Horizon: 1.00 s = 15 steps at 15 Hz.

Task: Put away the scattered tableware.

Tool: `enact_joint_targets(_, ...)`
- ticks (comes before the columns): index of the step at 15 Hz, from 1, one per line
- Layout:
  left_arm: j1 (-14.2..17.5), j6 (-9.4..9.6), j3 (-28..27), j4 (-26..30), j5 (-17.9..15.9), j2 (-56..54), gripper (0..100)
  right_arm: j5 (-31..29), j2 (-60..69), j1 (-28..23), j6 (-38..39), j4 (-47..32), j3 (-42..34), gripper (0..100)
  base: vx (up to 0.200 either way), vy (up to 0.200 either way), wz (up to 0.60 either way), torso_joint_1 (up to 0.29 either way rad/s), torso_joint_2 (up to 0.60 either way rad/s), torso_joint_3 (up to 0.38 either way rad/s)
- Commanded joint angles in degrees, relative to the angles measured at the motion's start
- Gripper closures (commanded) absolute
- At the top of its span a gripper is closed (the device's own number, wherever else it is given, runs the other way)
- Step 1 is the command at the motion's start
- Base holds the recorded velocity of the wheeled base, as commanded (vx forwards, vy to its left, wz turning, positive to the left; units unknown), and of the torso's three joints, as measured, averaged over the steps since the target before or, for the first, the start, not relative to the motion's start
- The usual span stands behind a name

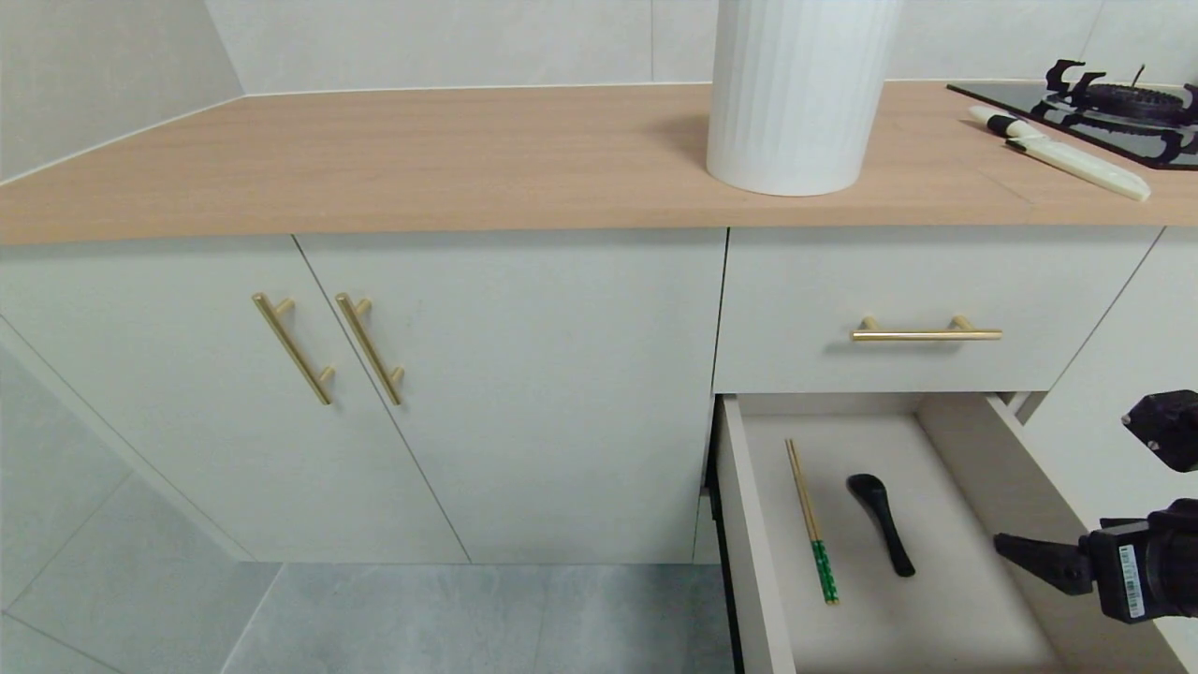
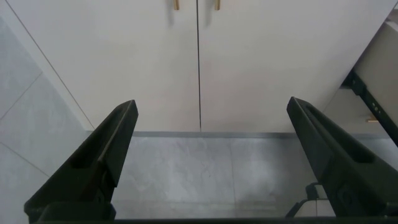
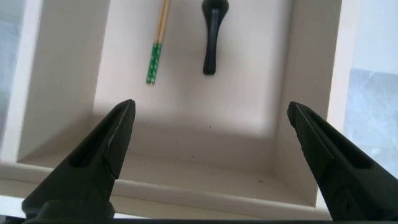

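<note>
Below the wooden tabletop (image 1: 374, 159), an open drawer (image 1: 749, 543) holds chopsticks (image 1: 810, 521) and a black spoon (image 1: 884, 529) side by side. Both the right claw (image 3: 210, 109) above it and the left claw (image 2: 211, 104) gape wide, empty.

- A white sticker (image 1: 1130, 581) with a barcode sits on the black casing (image 1: 1161, 562) of the right arm, at the lower right of the head view (the fine print beside the bars is too small to read).
- The green ends of the chopsticks (image 1: 810, 521), at the lower centre-right, carry pale marks; whether these are letters cannot be told.
- Nothing else is legible.
</note>
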<state>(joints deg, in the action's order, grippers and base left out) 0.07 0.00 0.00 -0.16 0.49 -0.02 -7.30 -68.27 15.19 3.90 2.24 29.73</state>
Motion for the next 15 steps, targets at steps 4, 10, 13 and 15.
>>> enact_joint_targets(4,0.01,0.09,0.0,-0.02,0.04,0.02,0,-0.34,0.94,1.51,-0.03,0.04,-0.73,0,0.0,0.0,0.0,0.0,0.0,0.0)
enact_joint_targets(10,0.01,0.0,0.0,-0.02,0.04,0.02,0,-0.34,1.38,1.77,-0.12,-0.05,-0.9,0,-0.167,0.0,0.0,0.001,0.0,0.001)
enact_joint_targets(13,0.01,0.0,0.0,-0.02,0.04,0.02,0,-0.34,1.47,2.48,-0.12,-0.13,-1.26,0,-0.2,0.0,0.0,0.002,0.0,0.001)
enact_joint_targets(15,0.01,0.0,0.0,-0.02,0.04,0.02,0,-0.26,1.03,3.97,-0.12,-0.13,-1.96,0,-0.1,0.0,0.0,-0.004,0.0,0.004)
